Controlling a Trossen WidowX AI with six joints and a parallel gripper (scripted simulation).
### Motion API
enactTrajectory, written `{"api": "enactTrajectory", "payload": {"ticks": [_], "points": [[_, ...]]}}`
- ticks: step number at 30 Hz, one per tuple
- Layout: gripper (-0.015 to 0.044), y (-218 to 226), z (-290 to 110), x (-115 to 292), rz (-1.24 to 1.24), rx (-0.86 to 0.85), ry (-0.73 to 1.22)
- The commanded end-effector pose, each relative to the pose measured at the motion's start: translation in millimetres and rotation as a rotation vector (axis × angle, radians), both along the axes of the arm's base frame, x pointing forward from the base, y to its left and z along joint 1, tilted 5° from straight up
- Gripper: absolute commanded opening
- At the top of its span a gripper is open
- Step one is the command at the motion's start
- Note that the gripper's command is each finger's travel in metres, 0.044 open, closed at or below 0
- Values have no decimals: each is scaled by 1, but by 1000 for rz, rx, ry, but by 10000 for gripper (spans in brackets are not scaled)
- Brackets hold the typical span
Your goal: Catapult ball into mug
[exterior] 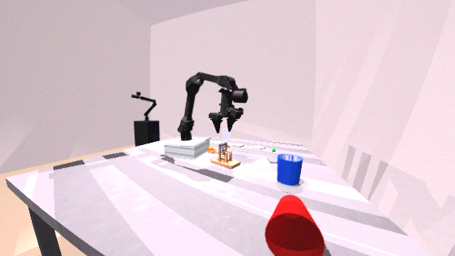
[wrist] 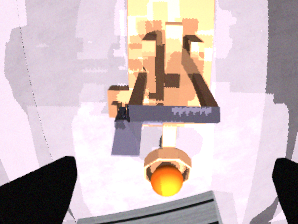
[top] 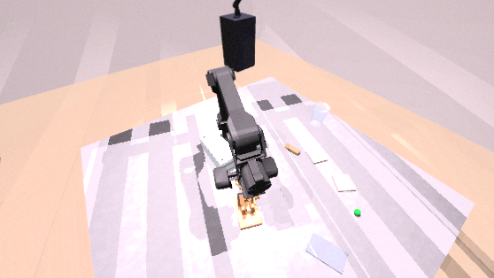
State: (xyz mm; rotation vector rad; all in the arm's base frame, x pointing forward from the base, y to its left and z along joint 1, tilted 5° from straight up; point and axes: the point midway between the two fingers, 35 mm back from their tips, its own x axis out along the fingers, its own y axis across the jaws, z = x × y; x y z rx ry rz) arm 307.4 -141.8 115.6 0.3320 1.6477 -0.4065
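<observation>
Above the catapult (wrist: 170,90) my gripper (exterior: 225,122) hangs released; the orange ball (wrist: 166,180) sits in its cup, and I fear nudging it out while aiming

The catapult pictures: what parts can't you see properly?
- Catapult, top view: its near end is hidden under the arm and open claw.
- Orange ball, exterior view: tiny, just right of the arm's white base block.
- Claw fingers, wrist view: cut off by the edges.
- Blue mug: missing from the wrist view.
</observation>
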Motion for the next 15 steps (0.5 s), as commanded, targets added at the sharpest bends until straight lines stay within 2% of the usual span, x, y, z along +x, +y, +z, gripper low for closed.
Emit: {"api": "enactTrajectory", "payload": {"ticks": [1, 15], "points": [[440, -22, 12, 43, 14, -73, -134], [440, -86, 75, 164, 34, -310, -552]]}}
